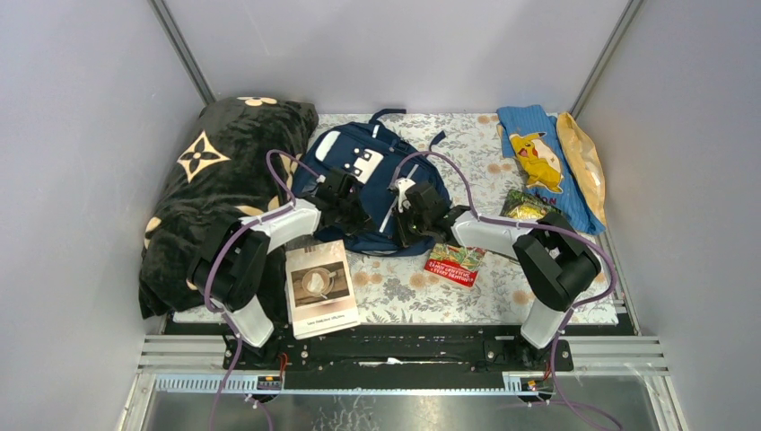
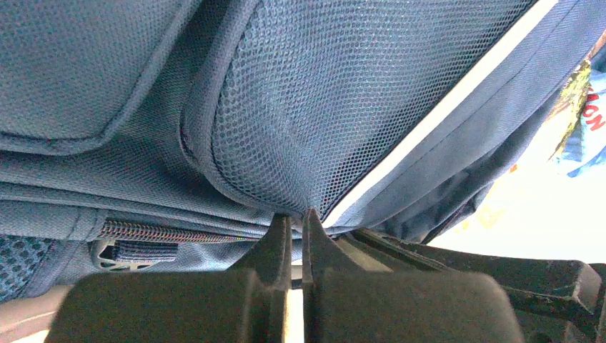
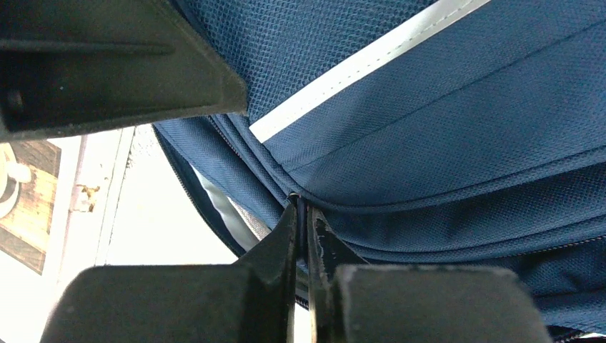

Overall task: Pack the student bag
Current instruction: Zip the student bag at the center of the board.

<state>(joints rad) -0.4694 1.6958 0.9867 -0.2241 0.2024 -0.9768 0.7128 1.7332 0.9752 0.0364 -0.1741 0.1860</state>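
navy blue fabric backpack (image 1: pixel 395 148) with white stripes lies flat mid-table on the flowered table cloth (image 1: pixel 422 292), just beside a black blanket with tan flower marks (image 1: pixel 224 189). the left gripper (image 2: pixel 294 218) is pinched closed on the seam under its mesh panel. the right gripper (image 3: pixel 301 209) is nipped tight on the bag's lower edge. a pale paperback book (image 1: pixel 320 287) lies near its front corner.
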